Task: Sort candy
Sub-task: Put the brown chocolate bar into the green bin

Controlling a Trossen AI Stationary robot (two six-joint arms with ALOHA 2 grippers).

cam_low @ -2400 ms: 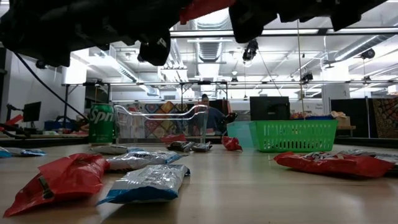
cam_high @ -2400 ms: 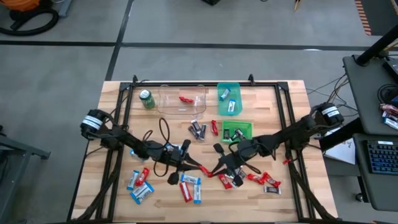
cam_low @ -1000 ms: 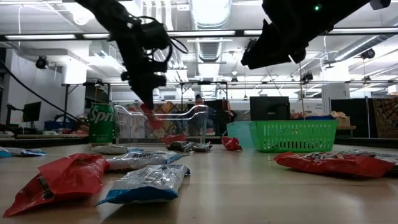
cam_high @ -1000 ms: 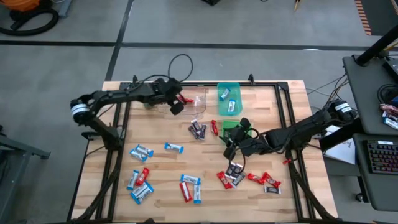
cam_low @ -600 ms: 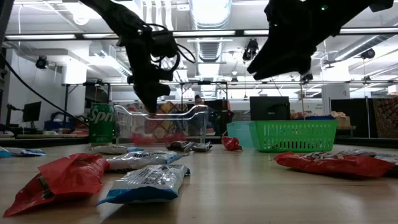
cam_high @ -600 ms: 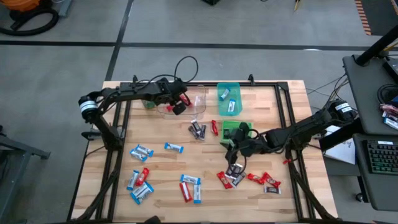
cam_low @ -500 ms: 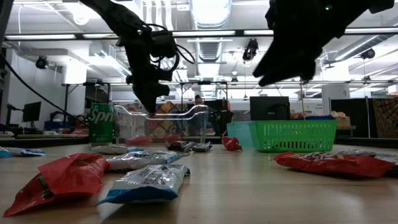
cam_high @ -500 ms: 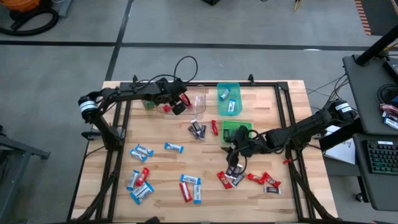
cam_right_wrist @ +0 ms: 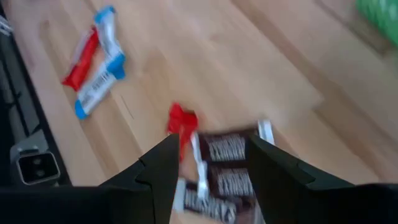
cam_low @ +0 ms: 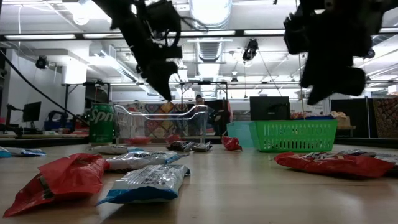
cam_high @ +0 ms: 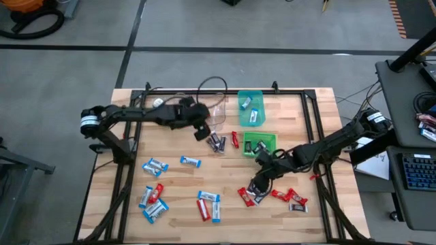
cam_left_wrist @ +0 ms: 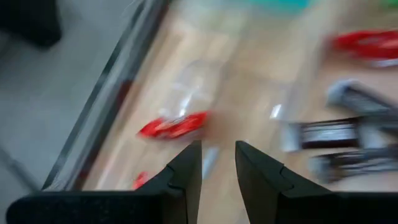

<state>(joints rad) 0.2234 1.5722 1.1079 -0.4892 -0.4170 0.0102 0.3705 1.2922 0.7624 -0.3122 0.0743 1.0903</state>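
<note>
High view: we find sorting partly done. Red bars lie in the clear tray [cam_high: 204,109], blue ones in the teal bin [cam_high: 250,107], dark ones in the green basket [cam_high: 261,143]; most candy [cam_high: 208,205] is loose on the table [cam_high: 320,122]. Left gripper [cam_left_wrist: 217,165] and right gripper [cam_right_wrist: 208,163] stand released, empty. The can [cam_low: 101,122] reads "Spr".

Red candy [cam_high: 204,209], blue-and-white candy [cam_high: 154,165], dark brown candy [cam_high: 216,141], and a green basket [cam_high: 260,135].
</note>
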